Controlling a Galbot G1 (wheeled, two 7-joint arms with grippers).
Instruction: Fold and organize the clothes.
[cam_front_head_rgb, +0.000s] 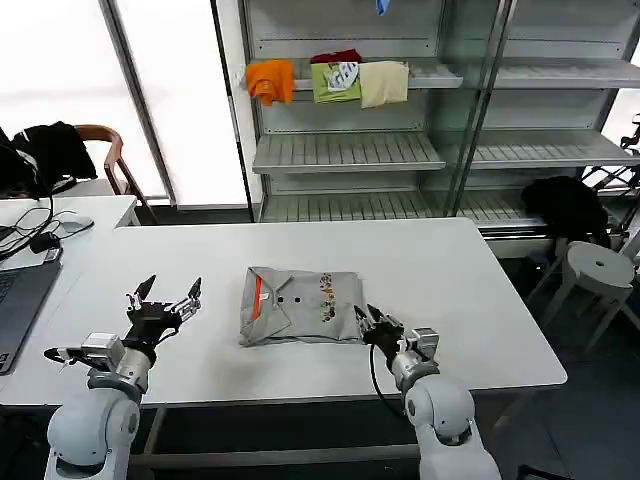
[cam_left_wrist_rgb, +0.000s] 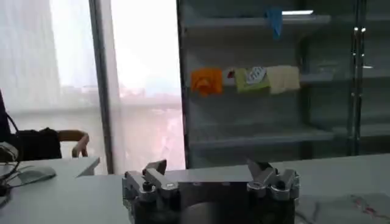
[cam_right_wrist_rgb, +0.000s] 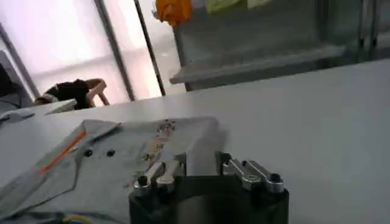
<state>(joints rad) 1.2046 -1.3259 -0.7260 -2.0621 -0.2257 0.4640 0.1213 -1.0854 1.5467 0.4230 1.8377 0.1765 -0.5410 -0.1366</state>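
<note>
One of the clothes, a light grey shirt (cam_front_head_rgb: 298, 305), lies folded in a flat rectangle at the middle of the white table (cam_front_head_rgb: 470, 290). An orange collar strip, small buttons and a multicoloured print face up. My right gripper (cam_front_head_rgb: 368, 322) is low at the shirt's near right corner, shut on a pale strip of the shirt's edge (cam_right_wrist_rgb: 201, 152) held between its fingers (cam_right_wrist_rgb: 163, 171). The folded shirt (cam_right_wrist_rgb: 122, 152) stretches away beyond that gripper (cam_right_wrist_rgb: 200, 170). My left gripper (cam_front_head_rgb: 165, 297) hovers open above bare table to the left of the shirt, holding nothing. In the left wrist view its fingers (cam_left_wrist_rgb: 155, 173) stand wide apart.
A laptop (cam_front_head_rgb: 18, 300) and cables lie on a side desk at the far left. Metal shelves (cam_front_head_rgb: 345, 150) behind the table hold orange, green and cream folded garments (cam_front_head_rgb: 330, 80). A white stool (cam_front_head_rgb: 598, 270) and a black garment (cam_front_head_rgb: 565, 205) stand at the right. A chair (cam_front_head_rgb: 105, 150) is at the back left.
</note>
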